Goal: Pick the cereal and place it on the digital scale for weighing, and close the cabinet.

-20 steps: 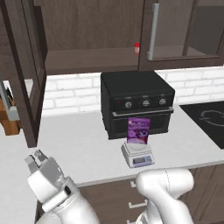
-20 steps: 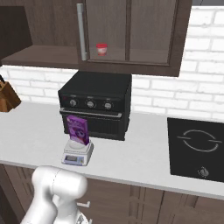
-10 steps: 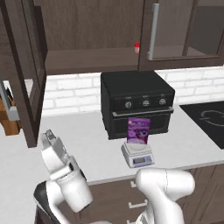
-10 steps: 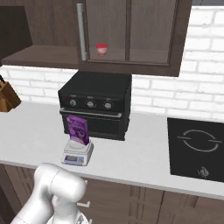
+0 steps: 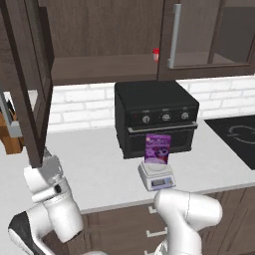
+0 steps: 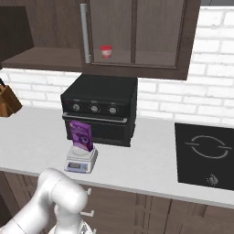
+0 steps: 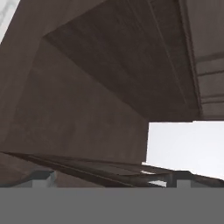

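The purple cereal box point(image 5: 157, 148) point(image 6: 81, 135) stands upright on the small white digital scale point(image 5: 156, 175) point(image 6: 81, 161), in front of the black oven. The dark brown cabinet's left door point(image 5: 30, 74) hangs wide open over the counter; its right door with the silver bar handle point(image 5: 174, 35) point(image 6: 84, 32) is closed. My gripper point(image 5: 46, 158) points up, right at the lower corner of the open door, far left of the scale. In the hand view my gripper point(image 7: 111, 179) is open, with the door's dark wood close in front and a thin edge running between the fingertips point(image 7: 43, 178).
The black oven point(image 5: 154, 117) sits behind the scale. A red-and-white cup point(image 6: 106, 51) stands on the cabinet shelf. A black cooktop point(image 6: 208, 153) lies at the right, a brown knife block point(image 5: 7, 132) at the far left. Drawers point(image 6: 151, 212) run below the grey counter point(image 5: 94, 169).
My hand has risen from low over the counter's front left up to the bottom corner of the open door. Cereal and scale have not moved.
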